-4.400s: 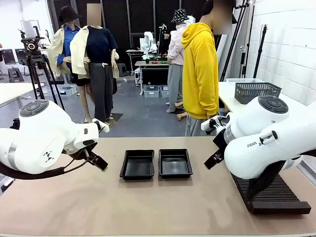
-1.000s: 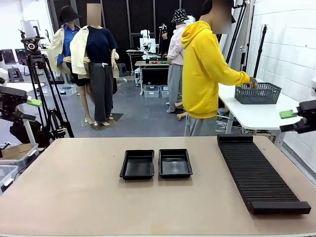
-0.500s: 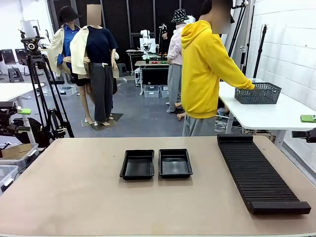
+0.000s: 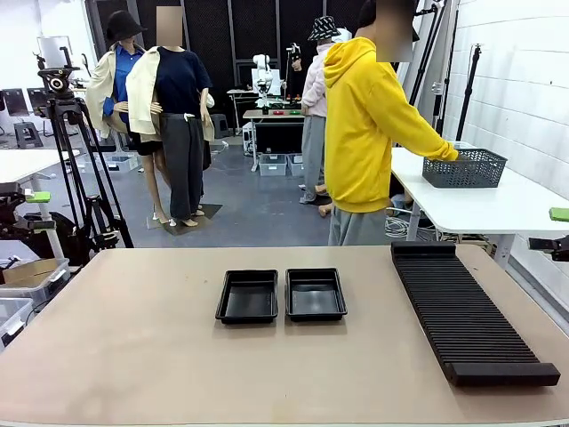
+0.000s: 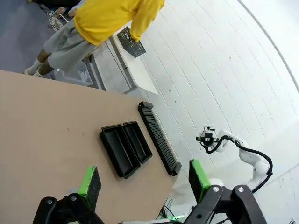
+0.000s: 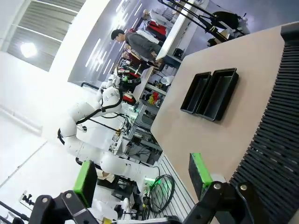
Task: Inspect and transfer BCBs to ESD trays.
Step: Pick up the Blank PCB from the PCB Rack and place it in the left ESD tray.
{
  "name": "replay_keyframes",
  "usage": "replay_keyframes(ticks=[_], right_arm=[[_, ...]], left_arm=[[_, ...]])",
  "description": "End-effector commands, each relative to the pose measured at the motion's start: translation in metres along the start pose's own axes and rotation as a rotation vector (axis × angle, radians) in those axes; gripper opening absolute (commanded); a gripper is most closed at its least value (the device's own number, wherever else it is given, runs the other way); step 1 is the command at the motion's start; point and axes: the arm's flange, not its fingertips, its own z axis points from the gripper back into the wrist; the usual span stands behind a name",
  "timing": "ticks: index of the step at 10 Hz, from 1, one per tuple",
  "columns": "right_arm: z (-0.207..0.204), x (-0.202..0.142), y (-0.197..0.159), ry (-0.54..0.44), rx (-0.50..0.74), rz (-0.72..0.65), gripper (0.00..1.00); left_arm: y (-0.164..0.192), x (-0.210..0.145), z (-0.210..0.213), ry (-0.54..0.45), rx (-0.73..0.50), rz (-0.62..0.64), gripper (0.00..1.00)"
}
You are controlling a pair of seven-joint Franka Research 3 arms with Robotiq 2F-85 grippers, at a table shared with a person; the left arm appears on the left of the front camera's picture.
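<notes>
Front view: finds ESD trays (image 4: 248, 301) empty, side by side at the middle of the desk (image 4: 133, 356), presumably for easy reach from either side (slotted rack (image 4: 467, 311) to their right), with left hand (image 5: 144, 181) and right hand (image 6: 142, 177) spread wide, holding nothing, parked beyond its ends.

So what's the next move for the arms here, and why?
Probably wait with left claw and right claw open: ESD trays lie empty, and the person's hand is at the mesh basket, so nothing to inspect yet.
</notes>
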Motion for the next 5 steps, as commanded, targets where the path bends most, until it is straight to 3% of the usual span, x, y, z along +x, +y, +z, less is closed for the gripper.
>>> replay_keyframes(ticks=[1, 5], right_arm=[[-0.0026, 0.0085, 0.0027, -0.013, -0.001, 0.024, 1.0], [-0.002, 0.0162, 0.0036, 0.049, -0.026, 0.025, 1.0]], left_arm=[[-0.0053, 0.0015, -0.0008, 0.092, -0.052, -0.003, 1.0], [-0.0042, -0.0049, 0.0024, 0.13, -0.086, 0.023, 1.0]])
